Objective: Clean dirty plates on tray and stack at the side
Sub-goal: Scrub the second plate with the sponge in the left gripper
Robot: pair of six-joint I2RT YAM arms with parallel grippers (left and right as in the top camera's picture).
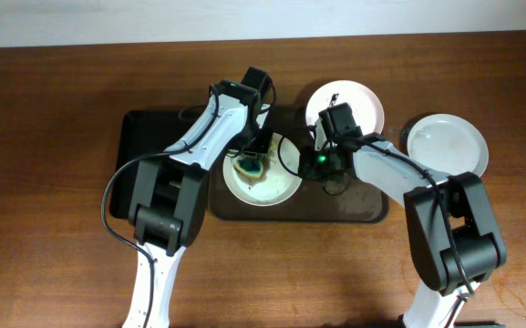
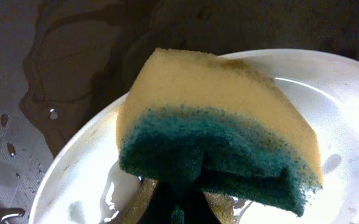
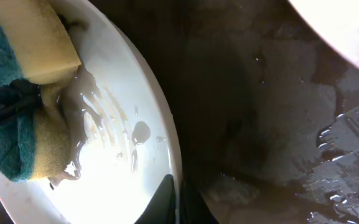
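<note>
Sponge [image 2: 216,137] fills the left wrist view: yellow foam over a green scrub layer, green on the near side. We note the left pincer [image 2: 178,208] pressed onto it from above, i.e. pinching the sponge, w/ the sponge set on the mid plate [image 2: 335,118].

Pos. of parts: the mid plate sits inside the tray [image 1: 358,208], left of centre. We find the right pincer [image 3: 174,202] at that plate's right rim. Its fingers are closed over the edge as far as the right wrist view shows, so we read it as pinching the rim to steady the plate. Key relation: plate body lies to the left of the right pincer; the sponge works the left part, opposite the hold. Plate is round, so no long axis to align.

Condition: we see brownish film and streaked dirty water around the sponge; the rest of the surface is wet, glossy white. We judge the wipe part done.

Other plates: the rear plate [image 1: 358,98] overlaps the tray's far rim, mostly white w/ a small dark mark; clean or not, we cannot tell. The side plate [image 1: 447,146] rests on the tabletop [image 1: 53,137] just right of the tray, plain white. We judge this the stack spot; the right arm is nearer. The black tray [image 1: 149,146] lies left, next to the tray.
</note>
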